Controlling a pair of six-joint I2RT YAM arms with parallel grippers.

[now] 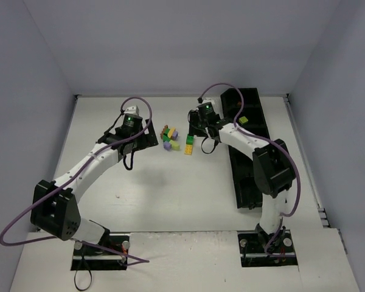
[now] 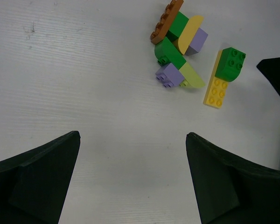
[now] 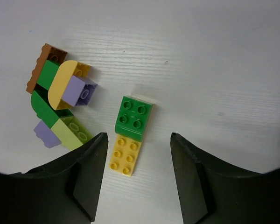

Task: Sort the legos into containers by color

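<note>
Right pincer (image 3: 137, 149), half open and empty, is nearer: green brick (image 3: 134, 117) on yellow plate (image 3: 125, 156) lies at twelve o'clock, axis one-to-seven. Left pincer (image 2: 133, 154) gapes empty.

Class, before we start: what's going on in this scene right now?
Legos are being sorted by colour into a black tray. Most lie heaped on the table. The right pincer, open, hovers over a green brick stacked on a yellow plate. The left pincer hangs wide open over the table beside the heap. One lime brick already sits in the tray.
</note>
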